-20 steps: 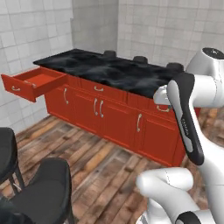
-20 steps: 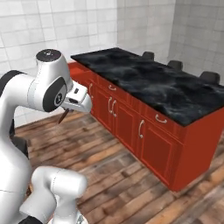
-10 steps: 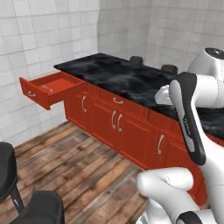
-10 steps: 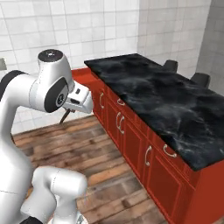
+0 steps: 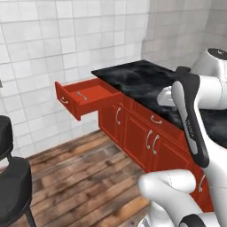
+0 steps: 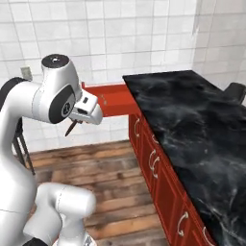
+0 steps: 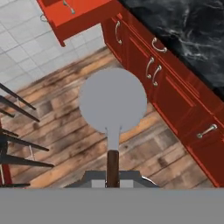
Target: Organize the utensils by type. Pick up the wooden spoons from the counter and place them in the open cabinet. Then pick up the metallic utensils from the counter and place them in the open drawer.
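The fingers (image 7: 112,177) are clenched on a metallic utensil (image 7: 113,105), a grey round-bowled spoon with a thin neck and a dark handle. The hand view looks straight along it: the flat grey bowl hangs over the wooden floor (image 7: 65,131), with the red cabinet fronts (image 7: 175,92) running diagonally to its right and the black surface (image 7: 188,30) above them.

The open drawer (image 7: 74,15) sits at the top of that view, well apart from the spoon, its red front facing away from the cabinets. A small silver piece lies inside it (too small there to identify).

The left base view gives the drawer (image 5: 86,97) more clearly: pulled out from the end of the cabinet run, silver handle on its front, a slim silver item on its floor. There the arm (image 5: 195,115) stands between the camera and the surface (image 5: 146,80), hiding the hand and the spoon. A black stool (image 5: 13,177) stands at the left edge.

The right base view shows what the left one hides: the hand (image 6: 86,110) held out over the floor, clear of the surface (image 6: 192,125), with the spoon's dark handle (image 6: 71,128) poking down and left from it. The drawer (image 6: 108,98) shows beyond the hand, partly covered by it. The surface is glossy black with white veining.
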### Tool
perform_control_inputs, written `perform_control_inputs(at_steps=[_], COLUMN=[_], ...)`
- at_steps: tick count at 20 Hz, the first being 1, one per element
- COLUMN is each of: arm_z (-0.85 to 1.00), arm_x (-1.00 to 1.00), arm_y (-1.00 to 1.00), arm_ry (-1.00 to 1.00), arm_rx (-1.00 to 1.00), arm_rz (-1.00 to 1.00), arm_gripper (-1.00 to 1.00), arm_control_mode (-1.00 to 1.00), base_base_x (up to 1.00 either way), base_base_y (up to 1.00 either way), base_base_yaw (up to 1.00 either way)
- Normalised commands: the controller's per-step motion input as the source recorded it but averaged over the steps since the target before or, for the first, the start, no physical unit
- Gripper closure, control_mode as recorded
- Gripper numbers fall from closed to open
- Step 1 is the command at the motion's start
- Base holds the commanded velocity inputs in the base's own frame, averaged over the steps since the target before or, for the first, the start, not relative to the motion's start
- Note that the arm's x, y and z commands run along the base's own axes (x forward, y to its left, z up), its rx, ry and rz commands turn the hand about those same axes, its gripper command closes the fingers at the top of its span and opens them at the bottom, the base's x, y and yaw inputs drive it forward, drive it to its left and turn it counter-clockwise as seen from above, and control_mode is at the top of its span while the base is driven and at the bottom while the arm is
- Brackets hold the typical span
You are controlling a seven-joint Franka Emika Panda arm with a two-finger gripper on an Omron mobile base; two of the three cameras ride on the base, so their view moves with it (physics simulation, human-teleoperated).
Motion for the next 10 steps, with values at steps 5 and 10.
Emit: perform_control_inputs(at_steps=[5,10], arm_z=[0.0,0.0], arm_x=[0.0,0.0], arm_y=[0.0,0.0], arm_ry=[0.0,0.0], arm_rx=[0.0,0.0], arm_rz=[0.0,0.0], arm_gripper=[1.0,1.0], arm_control_mode=[1.0,1.0], base_base_x=[1.0,1.0], base_base_y=[-0.18,-0.2], base_base_yaw=[0.34,0.36])
